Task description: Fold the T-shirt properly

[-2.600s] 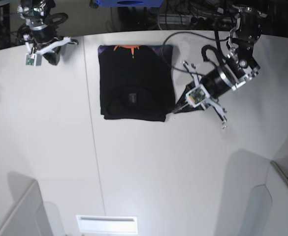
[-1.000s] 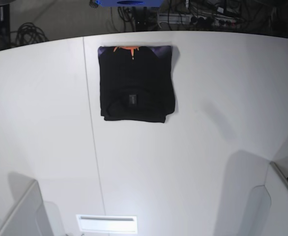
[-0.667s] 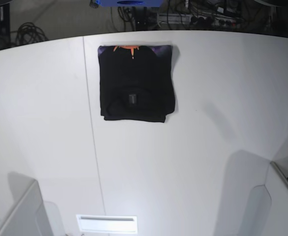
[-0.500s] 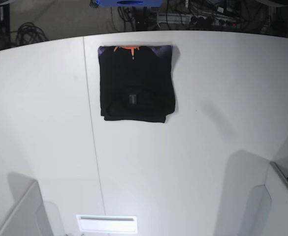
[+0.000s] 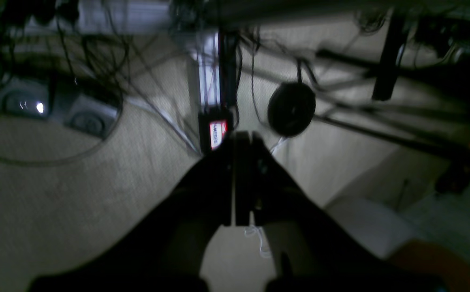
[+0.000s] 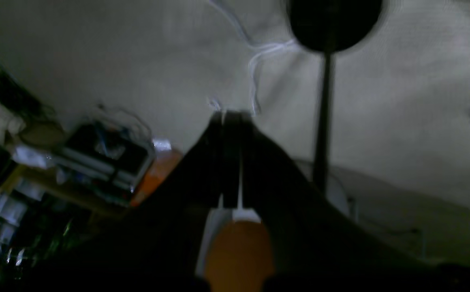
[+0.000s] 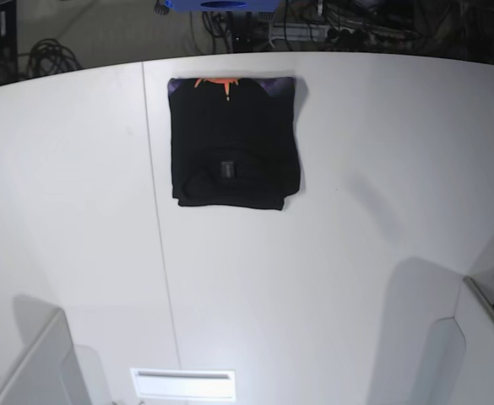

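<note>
The black T-shirt (image 7: 234,143) lies folded into a neat rectangle at the far middle of the white table (image 7: 331,253). An orange and purple print strip shows along its far edge, and a small dark label sits near its middle. Neither arm appears in the base view. In the left wrist view my left gripper (image 5: 241,140) is shut and empty, pointing at a carpeted floor with cables. In the right wrist view my right gripper (image 6: 231,117) is likewise shut on nothing, over blurred floor.
A seam (image 7: 158,236) runs down the table left of the shirt. Grey panels stand at the near left corner (image 7: 35,363) and near right corner (image 7: 458,354). A white slotted plate (image 7: 183,384) lies at the front edge. Cables and a blue object (image 7: 217,4) sit behind the table.
Both arms, over the table earlier, have left the base view. The folded shirt has stayed where it was.
</note>
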{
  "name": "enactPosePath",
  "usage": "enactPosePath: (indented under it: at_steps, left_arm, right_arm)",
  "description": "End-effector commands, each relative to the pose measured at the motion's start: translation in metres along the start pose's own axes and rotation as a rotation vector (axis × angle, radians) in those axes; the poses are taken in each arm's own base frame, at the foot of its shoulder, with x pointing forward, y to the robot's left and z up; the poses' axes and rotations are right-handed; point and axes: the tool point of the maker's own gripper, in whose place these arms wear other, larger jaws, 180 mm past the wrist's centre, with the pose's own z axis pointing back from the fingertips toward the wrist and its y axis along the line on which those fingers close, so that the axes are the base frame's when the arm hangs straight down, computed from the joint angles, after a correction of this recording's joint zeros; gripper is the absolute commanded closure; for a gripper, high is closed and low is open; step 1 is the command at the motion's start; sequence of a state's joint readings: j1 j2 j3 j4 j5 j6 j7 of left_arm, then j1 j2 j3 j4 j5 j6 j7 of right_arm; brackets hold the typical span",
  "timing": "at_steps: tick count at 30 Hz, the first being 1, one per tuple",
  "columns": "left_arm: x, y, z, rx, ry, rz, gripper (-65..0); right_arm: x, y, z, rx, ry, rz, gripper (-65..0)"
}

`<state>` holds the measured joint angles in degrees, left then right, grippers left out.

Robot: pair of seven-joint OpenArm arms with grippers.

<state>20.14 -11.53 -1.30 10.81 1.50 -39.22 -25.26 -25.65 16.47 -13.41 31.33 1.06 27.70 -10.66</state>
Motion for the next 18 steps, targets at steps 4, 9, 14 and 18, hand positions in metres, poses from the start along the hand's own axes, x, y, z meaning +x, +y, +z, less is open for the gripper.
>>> enactPosePath:
  at_steps: [4,9,14,18]
  left_arm:
    - [-0.008,0.004,-0.001,0.007,0.052,0.039,0.0]
    - [0.012,0.005,-0.014,0.011,0.069,0.017,0.0]
    - [0.014,0.024,-0.021,0.125,0.143,-0.233,0.0]
    - [0.002,0.024,-0.022,0.125,0.214,-0.386,0.0]
  right_arm:
    - [-0.006,0.003,-0.009,0.028,0.020,-0.004,0.0]
    - [0.026,0.018,-0.020,0.047,-0.088,-0.060,0.0]
    - [0.052,0.000,-0.024,-0.154,-0.183,-0.081,0.0]
    - [0.062,0.003,-0.026,-0.183,-0.213,-0.088,0.0]
